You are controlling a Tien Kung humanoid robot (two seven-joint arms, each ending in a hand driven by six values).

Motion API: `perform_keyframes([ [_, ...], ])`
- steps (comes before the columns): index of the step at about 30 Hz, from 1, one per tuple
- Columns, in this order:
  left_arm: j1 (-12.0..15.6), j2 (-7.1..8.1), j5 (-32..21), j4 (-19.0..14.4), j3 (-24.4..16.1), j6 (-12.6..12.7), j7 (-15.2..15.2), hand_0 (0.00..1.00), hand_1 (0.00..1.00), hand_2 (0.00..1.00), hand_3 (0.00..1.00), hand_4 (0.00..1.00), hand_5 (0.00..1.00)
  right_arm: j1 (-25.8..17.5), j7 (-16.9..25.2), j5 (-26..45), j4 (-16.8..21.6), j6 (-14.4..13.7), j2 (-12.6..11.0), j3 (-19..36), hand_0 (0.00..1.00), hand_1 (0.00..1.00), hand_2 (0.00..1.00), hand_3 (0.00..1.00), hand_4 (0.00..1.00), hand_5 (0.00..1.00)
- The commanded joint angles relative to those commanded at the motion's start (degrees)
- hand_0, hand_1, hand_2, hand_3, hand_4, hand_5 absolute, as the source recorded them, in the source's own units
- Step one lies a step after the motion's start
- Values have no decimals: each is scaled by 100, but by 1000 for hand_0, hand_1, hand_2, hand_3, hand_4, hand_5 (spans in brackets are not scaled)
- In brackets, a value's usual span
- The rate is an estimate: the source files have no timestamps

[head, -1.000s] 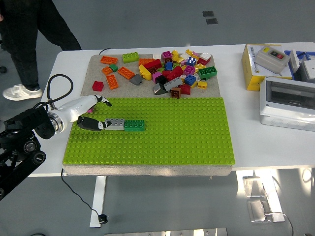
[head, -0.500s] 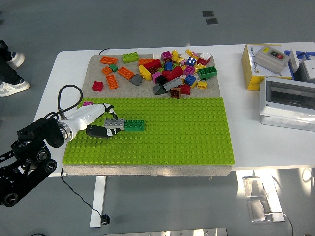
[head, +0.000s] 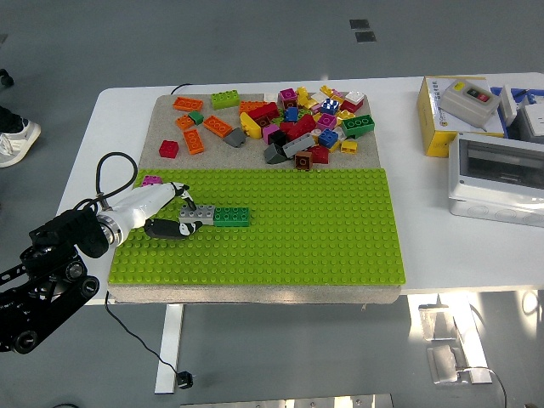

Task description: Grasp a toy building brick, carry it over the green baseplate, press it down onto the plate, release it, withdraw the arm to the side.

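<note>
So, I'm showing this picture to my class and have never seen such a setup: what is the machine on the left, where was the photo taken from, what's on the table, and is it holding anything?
The camera sits high on the robot itself, looking down over a white table. The black arm coming in from the left ends in the left hand, pale with dark fingertips. It lies on the green baseplate, its fingers closed around a grey brick that sits beside a dark green brick on the plate. Behind the plate is a pile of loose bricks in many colours, and a small pink brick lies near the hand. At right are a yellow box and a grey-white case. No right arm shows.
</note>
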Motion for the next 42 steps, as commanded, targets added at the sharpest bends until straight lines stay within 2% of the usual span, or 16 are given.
perform_keyframes([
  [15, 25, -82, -35, 310, 43, 101, -101, 998, 947, 938, 628, 691, 523, -8, 0, 16, 0, 0, 8, -14, 645, 561, 613, 758, 429, 998],
  [33, 4, -153, 123, 315, 66, 236, -90, 998, 944, 935, 628, 690, 526, -2, 14, 105, 0, -19, 17, -64, 645, 561, 613, 758, 428, 998],
  [42, 0, -196, 322, 235, 153, 414, -34, 998, 944, 935, 634, 681, 528, -14, -1, 81, 0, -10, 23, -39, 645, 559, 613, 758, 429, 998],
])
